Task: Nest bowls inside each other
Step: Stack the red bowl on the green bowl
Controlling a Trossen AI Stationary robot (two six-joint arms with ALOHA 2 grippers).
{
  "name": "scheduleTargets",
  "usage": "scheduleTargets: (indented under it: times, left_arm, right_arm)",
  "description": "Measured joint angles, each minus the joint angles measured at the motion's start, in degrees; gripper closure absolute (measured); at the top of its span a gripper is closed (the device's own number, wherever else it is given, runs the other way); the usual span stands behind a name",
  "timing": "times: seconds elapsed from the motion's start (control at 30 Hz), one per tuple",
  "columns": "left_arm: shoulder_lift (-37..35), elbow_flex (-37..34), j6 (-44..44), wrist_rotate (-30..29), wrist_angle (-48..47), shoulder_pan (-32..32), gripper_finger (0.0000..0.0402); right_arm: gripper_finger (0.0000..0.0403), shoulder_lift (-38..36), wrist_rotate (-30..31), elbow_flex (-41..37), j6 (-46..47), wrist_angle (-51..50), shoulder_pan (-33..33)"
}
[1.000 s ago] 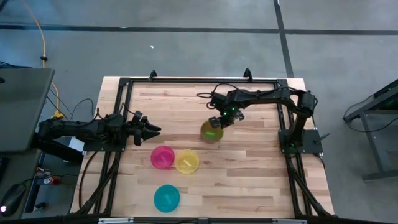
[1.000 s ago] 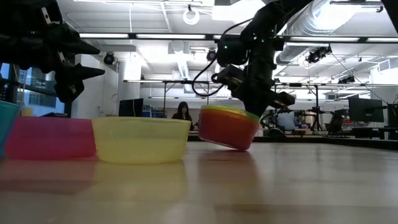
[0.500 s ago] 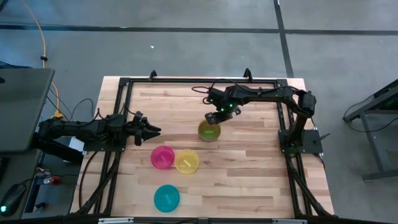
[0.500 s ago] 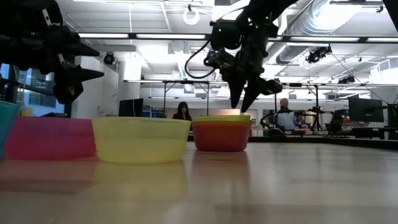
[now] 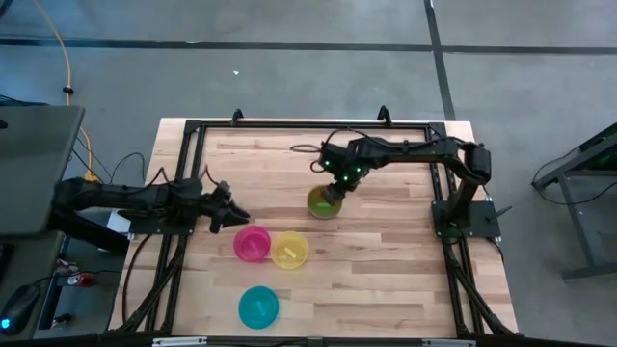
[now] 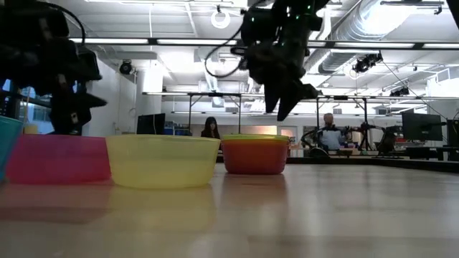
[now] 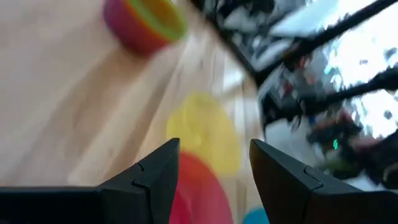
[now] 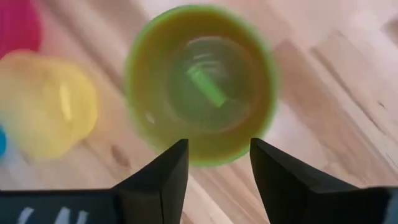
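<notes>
A stack of nested bowls (image 5: 324, 201) stands flat on its base mid-table, with the green bowl (image 8: 202, 84) innermost and an orange wall (image 6: 254, 156) below its rim. My right gripper (image 5: 335, 179) hangs open just above the stack's far rim and touches nothing. The pink bowl (image 5: 252, 243), yellow bowl (image 5: 289, 250) and blue bowl (image 5: 258, 306) stand singly nearer the front. My left gripper (image 5: 236, 216) is open, just left of and above the pink bowl (image 7: 196, 193).
A black frame (image 5: 193, 130) runs along the table's edges, and both arm bases stand on it. Bare wood lies right of the stack and along the far side. In the low view, people show in the room far behind the table.
My right gripper has set the tilted stack down flat, opened, let go, and risen a little. My left gripper has moved toward the near edge, closer to the pink bowl.
</notes>
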Motion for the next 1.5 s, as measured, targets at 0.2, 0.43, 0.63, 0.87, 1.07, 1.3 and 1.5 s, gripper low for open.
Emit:
scheduleTargets:
  times: [0.2,0.43,0.63,0.87,1.07,1.3,1.5]
  left_arm:
    - [6.55,5.65,4.31,1.21,-16.35,-3.35,0.0218]
    - [9.77,9.53,4.14,0.00,-23.92,-4.54,0.0218]
    - [12.13,9.76,-1.42,-1.84,-24.83,-4.49,0.0218]
    - [15.54,10.89,-8.50,-1.50,-25.83,-4.82,0.0218]
    - [20.26,14.86,-9.49,-1.96,-26.31,-6.13,0.0218]
    - [27.33,17.27,-9.10,-2.28,-28.28,-7.64,0.0218]
    - [30.33,17.76,-9.58,-2.32,-28.03,-8.16,0.0218]
  right_arm:
    - [0.0238,-4.12,3.74,0.00,-8.54,0.10,3.02]
    - [0.0238,-10.42,9.17,0.00,-10.31,0.89,3.94]
    - [0.0238,-15.46,11.67,0.00,-10.32,2.64,3.92]
    - [0.0238,-20.10,15.44,0.00,-10.96,2.70,3.90]
    - [0.0238,-21.30,16.73,-0.02,-11.80,2.62,3.29]
    - [0.0238,-20.73,16.77,-0.07,-13.15,2.67,3.02]
    - [0.0238,-20.77,16.75,-0.07,-13.13,2.64,3.02]
